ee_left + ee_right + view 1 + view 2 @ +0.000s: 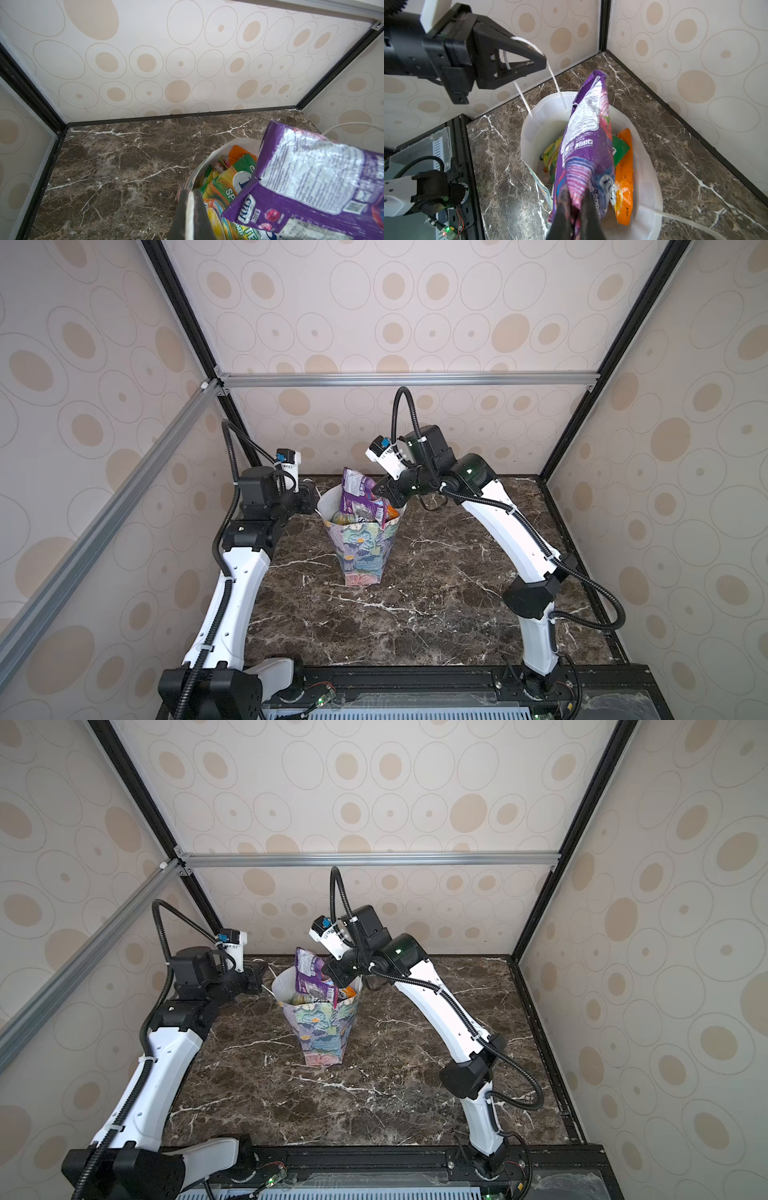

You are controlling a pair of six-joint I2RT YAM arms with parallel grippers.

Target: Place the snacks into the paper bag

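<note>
The paper bag (361,551) (322,1031) stands upright mid-table, floral outside, white inside (542,128). My left gripper (313,497) (264,979) (192,207) is shut on its white cord handle (556,83) at the bag's left rim. My right gripper (380,491) (328,971) (576,212) is shut on a purple snack packet (357,493) (311,176) (587,145). That packet stands slanted in the bag's mouth, its top end sticking well above the rim. Inside lie an orange packet (625,176), a green one (619,149) and yellow-green ones (224,182).
The dark marble table (415,614) is enclosed by patterned walls at the back and both sides. A black rail (415,680) with the arm bases runs along the front edge. The bag's other cord handle (685,222) hangs outside its rim.
</note>
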